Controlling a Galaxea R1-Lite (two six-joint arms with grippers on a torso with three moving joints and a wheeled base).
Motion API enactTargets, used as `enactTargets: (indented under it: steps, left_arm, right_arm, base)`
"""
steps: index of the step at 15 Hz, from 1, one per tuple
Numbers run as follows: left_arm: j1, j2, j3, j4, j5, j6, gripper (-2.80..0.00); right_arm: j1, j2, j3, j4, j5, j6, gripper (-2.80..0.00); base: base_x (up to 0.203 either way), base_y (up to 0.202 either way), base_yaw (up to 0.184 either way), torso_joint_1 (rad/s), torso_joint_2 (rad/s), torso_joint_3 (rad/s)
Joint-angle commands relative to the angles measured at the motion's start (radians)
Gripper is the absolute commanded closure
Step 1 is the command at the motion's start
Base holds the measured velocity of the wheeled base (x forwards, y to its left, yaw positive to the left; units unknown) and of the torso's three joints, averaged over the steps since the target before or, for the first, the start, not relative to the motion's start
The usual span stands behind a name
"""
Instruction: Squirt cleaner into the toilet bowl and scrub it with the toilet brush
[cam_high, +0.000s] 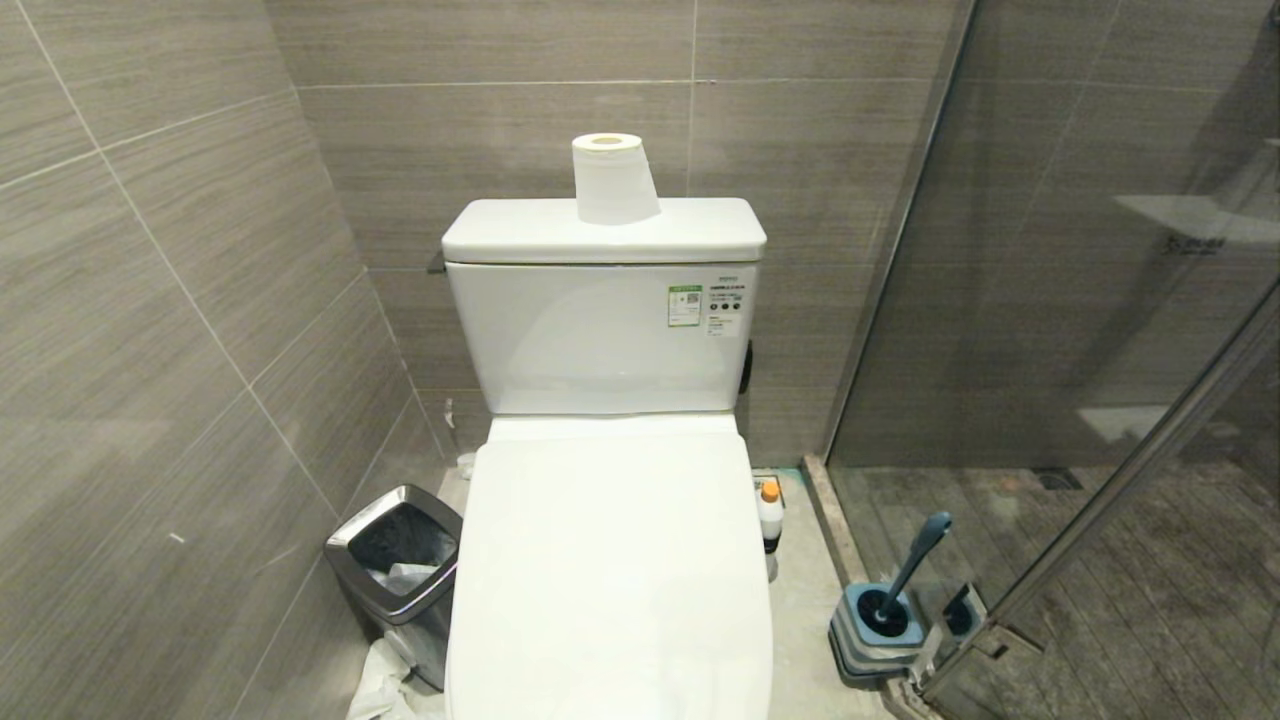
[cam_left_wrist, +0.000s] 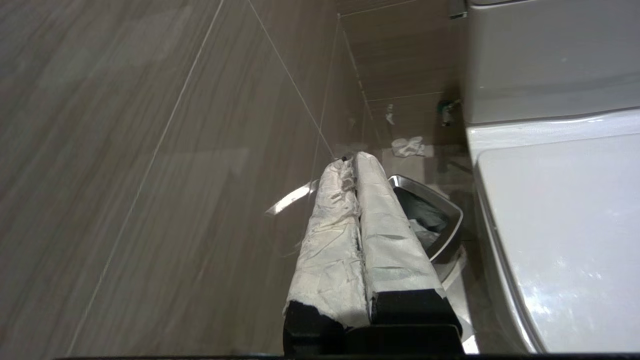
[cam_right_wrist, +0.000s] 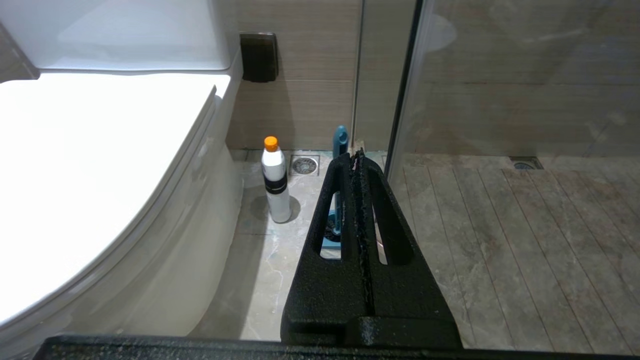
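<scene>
Toilet bowl (cam_high: 610, 560) lidded, cleaner (cam_high: 770, 515) beside it — both grippers' jaws closed, empty.

- On the cistern (cam_high: 600, 340) front you see a green-edged sticker (cam_high: 684, 305) with a QR code; its print is too small to read.
- Beside it sits a white label (cam_high: 727, 305) with black dots, text illegible.
- The glass partition (cam_high: 1100, 250) carries a faint mark, unreadable.

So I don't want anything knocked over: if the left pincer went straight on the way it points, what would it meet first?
Probably the grey tiled wall left of the white toilet: the shut, tape-wrapped left pincer points down past the square steel bin toward it. Depth is unclear.
</scene>
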Motion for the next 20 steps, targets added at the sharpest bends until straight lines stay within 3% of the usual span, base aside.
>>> enactTargets:
  steps: [1, 7, 9, 11, 13, 16, 18, 20]
  left_arm:
    - [0.070, -0.185, 0.104, 0.002, -0.076, -0.012, 0.00]
    - [0.084, -0.449, 0.379, -0.023, -0.121, -0.015, 0.00]
    - [0.133, -0.550, 0.462, -0.072, -0.206, -0.016, 0.00]
    - [0.127, -0.662, 0.548, -0.114, -0.256, -0.022, 0.00]
    - [0.097, -0.761, 0.622, -0.211, -0.259, -0.060, 0.00]
    - [0.046, -0.783, 0.710, -0.554, -0.255, -0.115, 0.00]
    - [-0.043, -0.785, 0.766, -0.664, -0.211, -0.094, 0.00]
    - [-0.031, -0.803, 0.797, -0.690, -0.167, -0.116, 0.00]
  right_arm:
    - [0.000, 0.000, 0.021, -0.001, 0.000, 0.000, 0.00]
    - [0.000, 0.000, 0.021, -0.001, 0.000, 0.000, 0.00]
    - [0.000, 0.000, 0.021, -0.001, 0.000, 0.000, 0.00]
    - [0.000, 0.000, 0.021, -0.001, 0.000, 0.000, 0.00]
    - [0.000, 0.000, 0.021, -0.001, 0.000, 0.000, 0.00]
    - [0.000, 0.000, 0.021, -0.001, 0.000, 0.000, 0.00]
    - [0.000, 0.000, 0.021, -0.001, 0.000, 0.000, 0.00]
    - [0.000, 0.000, 0.021, -0.001, 0.000, 0.000, 0.00]
  base:
    - [0.000, 0.000, 0.000, 0.000, 0.00, 0.000]
    - [0.000, 0.000, 0.000, 0.000, 0.00, 0.000]
    - [0.000, 0.000, 0.000, 0.000, 0.00, 0.000]
    - [0.000, 0.000, 0.000, 0.000, 0.00, 0.000]
    - [0.000, 0.000, 0.000, 0.000, 0.00, 0.000]
    - [0.000, 0.000, 0.000, 0.000, 0.00, 0.000]
    - [0.000, 0.000, 0.000, 0.000, 0.00, 0.000]
    - [0.000, 0.000, 0.000, 0.000, 0.00, 0.000]
